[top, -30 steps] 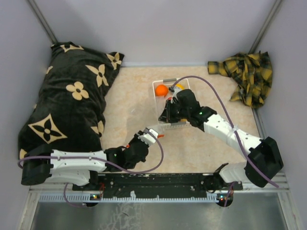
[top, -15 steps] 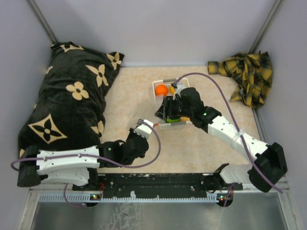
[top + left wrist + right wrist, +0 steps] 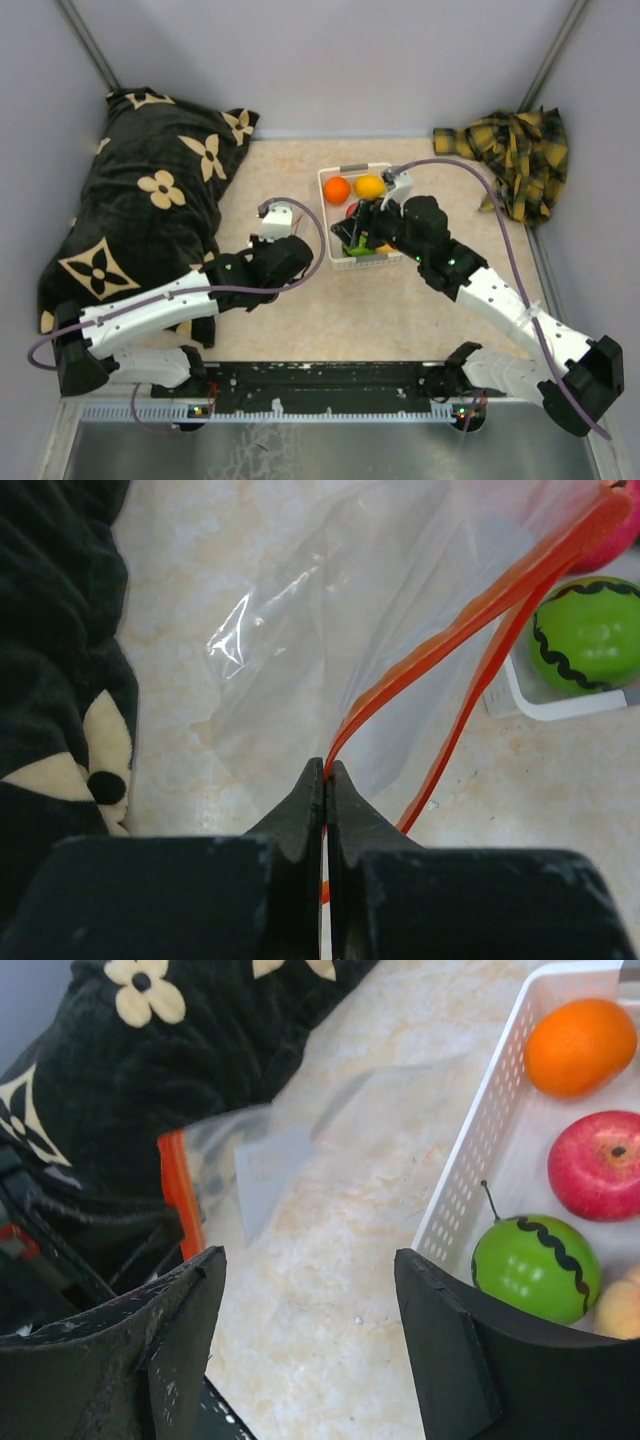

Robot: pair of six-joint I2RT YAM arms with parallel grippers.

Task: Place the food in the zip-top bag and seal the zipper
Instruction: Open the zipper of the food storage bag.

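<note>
Swinging up from the near edge, my left hand has carried the clear, crinkly plastic bag forward and now sits just right of the black pillow with cream flowers. Its fingers are pressed tight together on one lip of the thin red-orange zipper strip. The other lip hangs free just to the right, so the mouth gapes a little. The bag trails ahead of that hand over the beige speckled surface, its far end near the white perforated plastic basket.

My right hand has risen from above that basket's left edge with its fingers spread wide and nothing between them. Ahead and to its right, the round orange, the red apple and the green lime with a dark wavy line lie in the basket.

I judge the bag is now staged and partly open, but no food is in it yet, so filling comes next.
</note>
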